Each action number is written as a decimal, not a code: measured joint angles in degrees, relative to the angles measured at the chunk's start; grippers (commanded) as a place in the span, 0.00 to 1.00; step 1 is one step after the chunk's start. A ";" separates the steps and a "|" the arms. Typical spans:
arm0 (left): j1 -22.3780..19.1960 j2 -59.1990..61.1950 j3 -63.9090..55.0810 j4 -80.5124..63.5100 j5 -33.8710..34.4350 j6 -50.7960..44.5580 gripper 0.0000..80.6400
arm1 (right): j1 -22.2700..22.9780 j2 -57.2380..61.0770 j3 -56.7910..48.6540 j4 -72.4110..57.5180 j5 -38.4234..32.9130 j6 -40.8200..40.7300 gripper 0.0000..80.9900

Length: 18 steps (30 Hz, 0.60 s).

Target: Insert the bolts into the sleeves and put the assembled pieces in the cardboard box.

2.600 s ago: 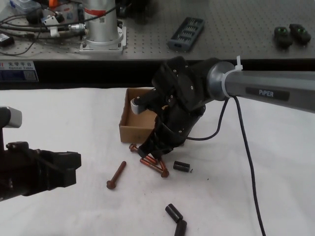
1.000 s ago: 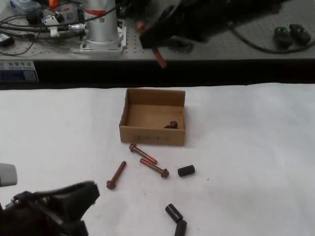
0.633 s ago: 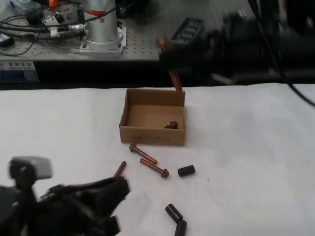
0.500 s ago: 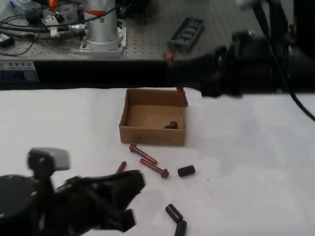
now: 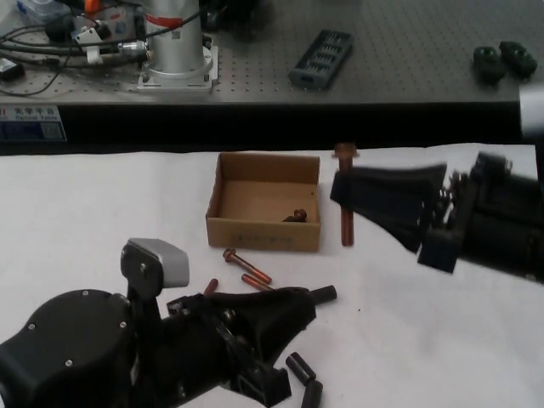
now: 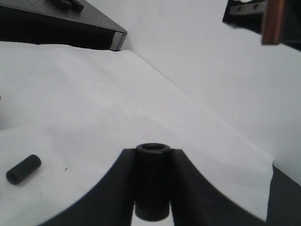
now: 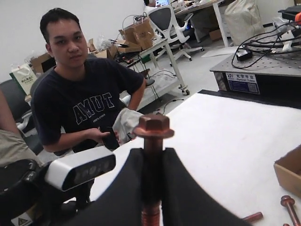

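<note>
R gripper (image 7: 151, 162) w/ fingers (image 7: 123, 193) clamped on bolt (image 7: 153, 128) dropped down beside cardboard box (image 5: 255, 235); L gripper (image 6: 153, 154) squeezing sleeve (image 6: 153, 188) slid in. Loose sleeve on table btwn them.

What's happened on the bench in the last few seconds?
The right arm lifted a bolt from by the cardboard box, swung it high, then lowered it upright, right of the box. The left arm swung in over the loose bolts, a sleeve in its jaws. The box stayed put, but a loose sleeve shifted slightly.
</note>
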 measured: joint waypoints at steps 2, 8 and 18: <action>-0.63 0.00 -0.06 -0.10 0.22 0.57 0.17 | -0.06 0.00 1.83 -2.10 0.00 1.80 0.01; -5.39 0.00 -0.06 -0.47 4.06 10.62 0.17 | -0.06 0.00 3.81 -5.50 -0.35 4.29 0.01; -8.08 1.51 -0.06 0.08 0.83 16.27 0.17 | -0.20 0.00 6.47 -10.52 -3.48 6.56 0.01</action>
